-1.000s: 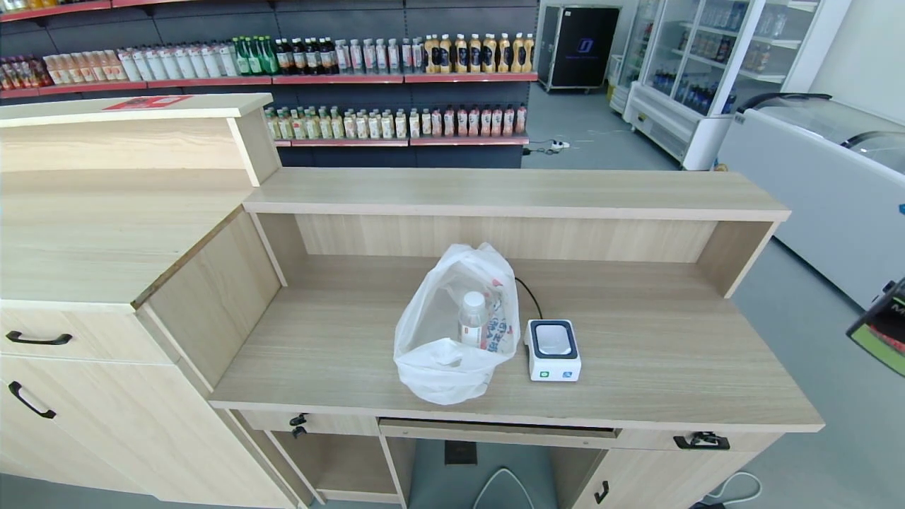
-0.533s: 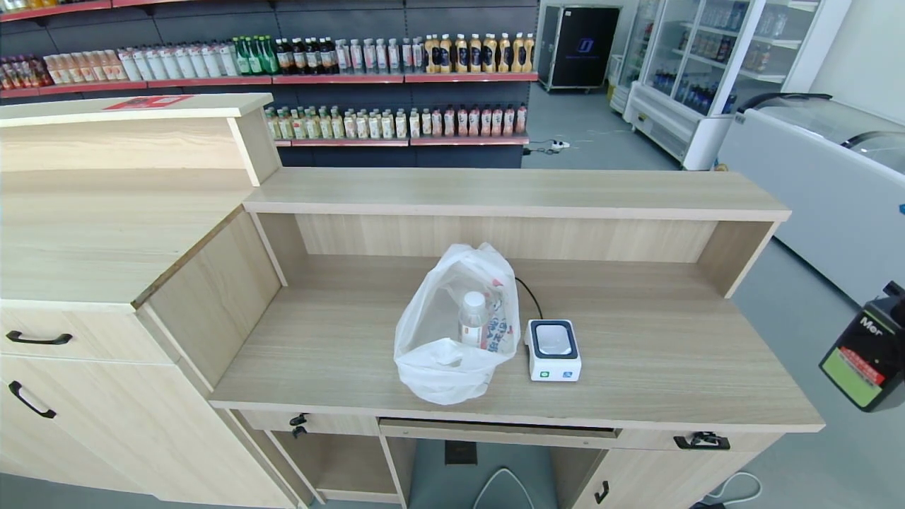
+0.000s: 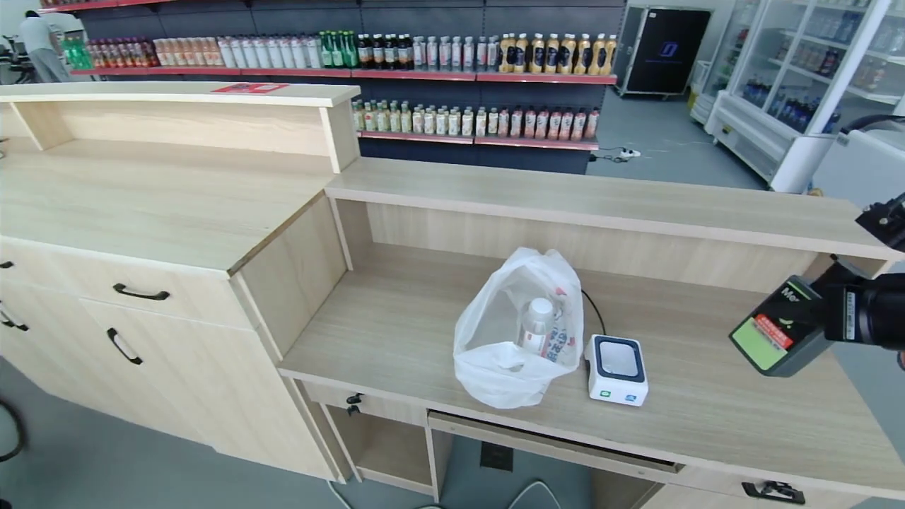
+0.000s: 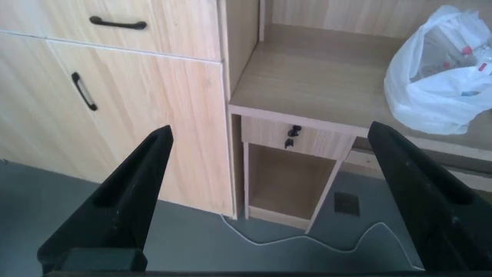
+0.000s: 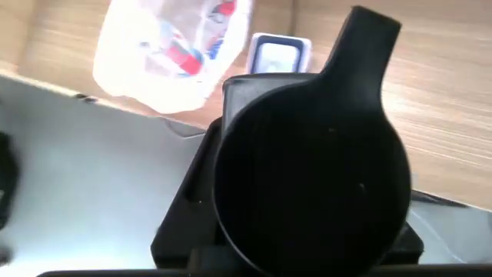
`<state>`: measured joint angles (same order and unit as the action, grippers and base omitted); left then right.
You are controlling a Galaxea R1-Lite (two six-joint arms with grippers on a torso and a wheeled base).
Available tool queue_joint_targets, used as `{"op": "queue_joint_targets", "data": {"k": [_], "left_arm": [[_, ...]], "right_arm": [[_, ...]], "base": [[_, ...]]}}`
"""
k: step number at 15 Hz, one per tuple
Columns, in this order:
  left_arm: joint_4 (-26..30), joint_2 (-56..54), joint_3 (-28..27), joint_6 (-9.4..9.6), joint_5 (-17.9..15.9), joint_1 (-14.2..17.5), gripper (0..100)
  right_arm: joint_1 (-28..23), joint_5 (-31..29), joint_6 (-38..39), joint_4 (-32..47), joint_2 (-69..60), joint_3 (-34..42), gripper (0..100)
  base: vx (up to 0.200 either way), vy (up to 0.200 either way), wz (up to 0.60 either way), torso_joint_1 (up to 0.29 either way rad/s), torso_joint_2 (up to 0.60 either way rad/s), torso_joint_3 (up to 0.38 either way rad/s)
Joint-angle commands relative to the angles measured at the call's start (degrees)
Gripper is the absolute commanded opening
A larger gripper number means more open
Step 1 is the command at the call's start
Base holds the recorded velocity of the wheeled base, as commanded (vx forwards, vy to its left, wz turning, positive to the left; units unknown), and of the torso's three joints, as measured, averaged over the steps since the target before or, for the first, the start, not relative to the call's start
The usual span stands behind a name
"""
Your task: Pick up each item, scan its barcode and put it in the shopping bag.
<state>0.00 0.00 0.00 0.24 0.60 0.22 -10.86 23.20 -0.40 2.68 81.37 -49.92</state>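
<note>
The left gripper (image 4: 270,135) hangs low, off the left front corner of the worktop (image 3: 396,332), over the grey floor (image 4: 192,238). Its fingers (image 4: 115,208) are spread wide apart with nothing between them, and they face the pale cabinet doors (image 4: 131,100) and a small drawer with a key (image 4: 290,138) under the worktop's front edge.

Around the middle of the worktop, toward the front edge, sits the white shopping bag (image 3: 520,332) with its mouth open upward. A clear bottle with a white cap (image 3: 536,326) stands inside it against printed packets. Just to the bag's right is the white barcode scanner (image 3: 616,359), window up — whether bag and scanner touch, I cannot tell. A black cable (image 3: 592,305) runs from the scanner back behind the bag toward the rear wall of the worktop.

At the worktop's right end, well apart from the scanner, the right gripper (image 3: 824,314) holds a dark box (image 3: 774,332) in the air, its fingers clamped on one end. The box is tilted, with its green and red face turned toward the front edge.

In the right wrist view the bag (image 5: 165,54) and scanner (image 5: 278,54) lie side by side on the worktop beyond a black rounded shape close to the lens.
</note>
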Motion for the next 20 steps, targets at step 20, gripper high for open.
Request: {"op": "queue_joint_targets", "data": {"k": [20], "left_arm": [[0.0,0.0,0.0,0.02,0.0,0.0,100]], "right_arm": [[-7.9,24.0,-14.3,8.4,41.3,-26.4,0]], "base": [[0.000,0.000,0.00,0.000,0.00,0.000]]}}
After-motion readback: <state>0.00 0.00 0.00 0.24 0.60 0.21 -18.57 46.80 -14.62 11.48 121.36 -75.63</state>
